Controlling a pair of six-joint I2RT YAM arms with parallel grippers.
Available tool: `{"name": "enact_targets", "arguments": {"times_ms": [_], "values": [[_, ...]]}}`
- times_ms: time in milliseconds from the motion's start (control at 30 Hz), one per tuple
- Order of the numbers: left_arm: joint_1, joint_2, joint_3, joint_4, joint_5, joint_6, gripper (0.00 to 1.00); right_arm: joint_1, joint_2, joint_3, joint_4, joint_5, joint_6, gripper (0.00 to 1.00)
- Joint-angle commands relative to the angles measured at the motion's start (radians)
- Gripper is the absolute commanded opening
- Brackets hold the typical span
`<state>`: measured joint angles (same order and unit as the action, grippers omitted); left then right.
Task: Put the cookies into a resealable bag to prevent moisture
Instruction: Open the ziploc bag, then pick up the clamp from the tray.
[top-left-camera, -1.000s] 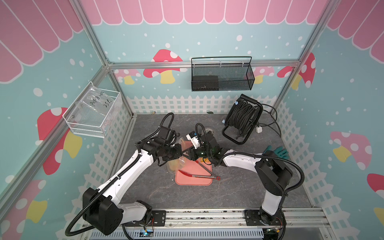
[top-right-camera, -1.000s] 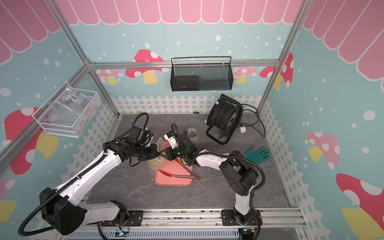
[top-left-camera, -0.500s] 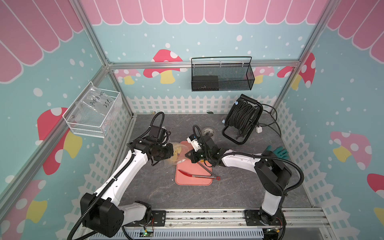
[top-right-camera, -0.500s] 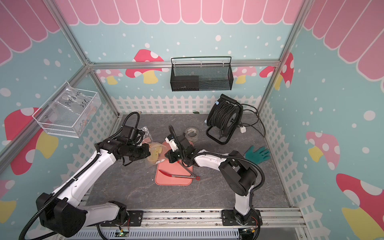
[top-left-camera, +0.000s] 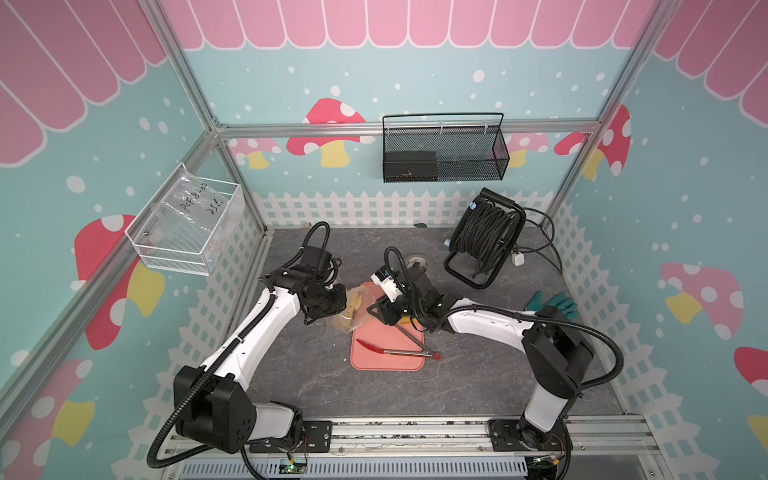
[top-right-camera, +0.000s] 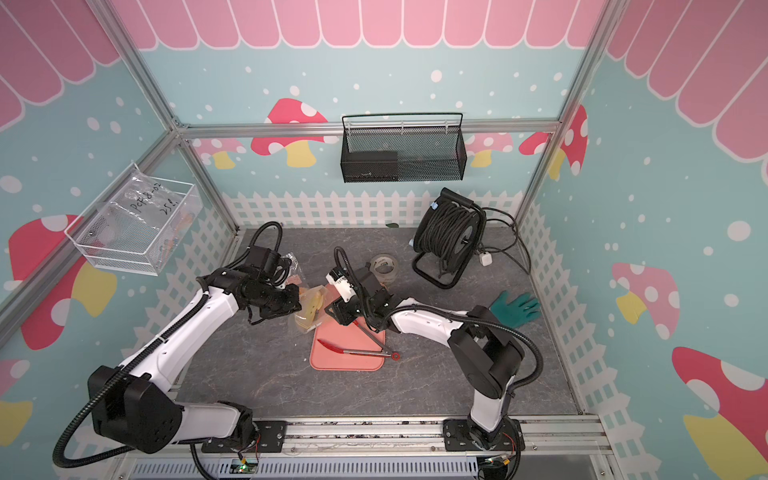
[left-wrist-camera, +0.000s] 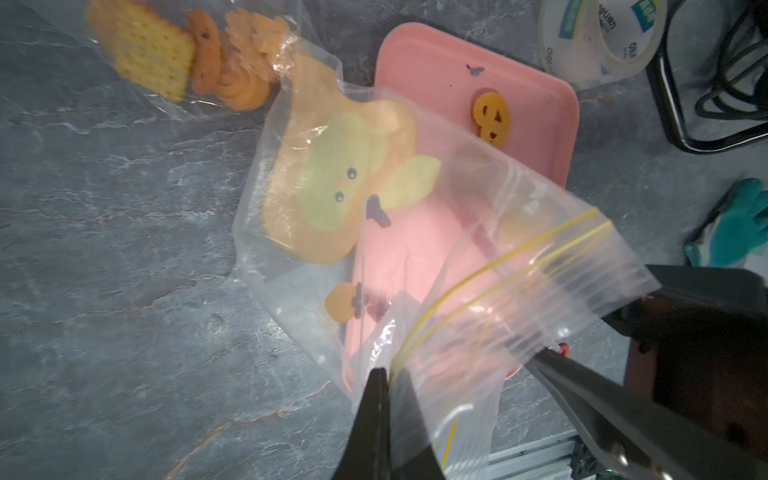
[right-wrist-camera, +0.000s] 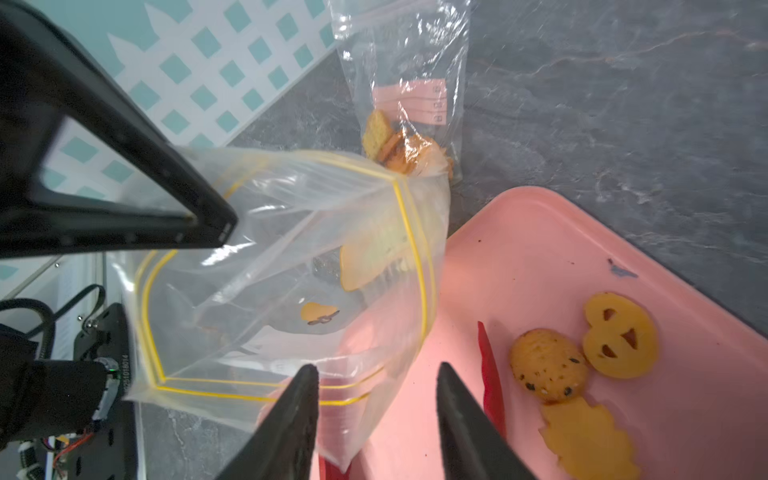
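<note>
Okay, against a second ago I see the left gripper (left-wrist-camera: 384, 386) has drawn off to the left, away from the right gripper (right-wrist-camera: 378, 370). Both were bunched close over the far-left corner of the pink tray (top-left-camera: 386, 363).

The left fingers are clamped on the rim of the yellow-zip bag (left-wrist-camera: 519, 257), which hangs open-mouthed between the two arms over that corner. The right fingers stand apart. A flap of that bag's lip is loose between them, nothing pinched.

- **Yellow-zip bag:** is empty, printed with a yellow cartoon face and a small orange bit (left-wrist-camera: 340, 305).
- **Resealable bag:** the resealable bag (right-wrist-camera: 411, 70), small with a label patch, lies on the table (top-left-camera: 478, 395) just far-left of the tray. The cookies (left-wrist-camera: 145, 50) sit bunched inside it: a square cracker, a chip one and swirled ones.
- **Tray:** holds red-tipped tongs (top-left-camera: 395, 353), one chocolate-chip cookie (right-wrist-camera: 548, 365), a pumpkin-face biscuit (right-wrist-camera: 619, 336) and a leaf-shaped biscuit (right-wrist-camera: 590, 440).
- **Far wall:** the black mesh basket (top-left-camera: 444, 166) holds a dark box (top-left-camera: 409, 160).
- **Left wall:** the white wire basket (top-left-camera: 187, 241) holds a clear bag with black handwriting (top-left-camera: 195, 203).
</note>
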<state>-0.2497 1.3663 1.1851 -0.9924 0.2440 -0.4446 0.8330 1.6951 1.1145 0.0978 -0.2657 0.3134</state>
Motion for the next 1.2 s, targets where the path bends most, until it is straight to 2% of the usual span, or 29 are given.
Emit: {"name": "enact_targets", "arguments": {"times_ms": [0, 167, 233, 267, 367, 433, 700, 800, 967, 1167], "values": [[0.011, 0.022, -0.007, 0.04, 0.061, -0.025, 0.0, 0.003, -0.143, -0.092, 0.03, 0.066, -0.151, 0.62], [0.021, 0.056, 0.015, 0.04, 0.107, -0.024, 0.0, -0.004, -0.341, -0.331, 0.08, 0.082, -0.327, 0.78], [0.025, 0.067, 0.023, 0.039, 0.121, -0.02, 0.0, -0.005, -0.4, -0.422, 0.099, 0.079, -0.358, 0.82], [0.027, 0.072, 0.025, 0.036, 0.125, -0.017, 0.0, -0.005, -0.427, -0.474, 0.128, 0.065, -0.373, 0.88], [0.036, 0.079, 0.034, 0.031, 0.135, -0.01, 0.0, -0.005, -0.452, -0.575, 0.187, 0.058, -0.387, 0.94], [0.04, 0.079, 0.041, 0.028, 0.141, -0.004, 0.0, -0.005, -0.423, -0.585, 0.195, 0.066, -0.401, 0.98], [0.052, 0.07, 0.036, 0.026, 0.153, -0.005, 0.0, -0.003, -0.239, -0.583, 0.342, 0.067, -0.509, 0.99], [0.052, 0.067, 0.027, 0.026, 0.156, -0.006, 0.0, -0.002, -0.183, -0.559, 0.362, 0.015, -0.534, 0.99], [0.056, 0.055, 0.015, 0.023, 0.153, -0.005, 0.0, -0.003, -0.108, -0.542, 0.339, 0.013, -0.513, 0.99], [0.056, 0.062, 0.007, 0.017, 0.167, -0.002, 0.0, -0.005, -0.029, -0.516, 0.351, -0.02, -0.471, 0.93]]}}
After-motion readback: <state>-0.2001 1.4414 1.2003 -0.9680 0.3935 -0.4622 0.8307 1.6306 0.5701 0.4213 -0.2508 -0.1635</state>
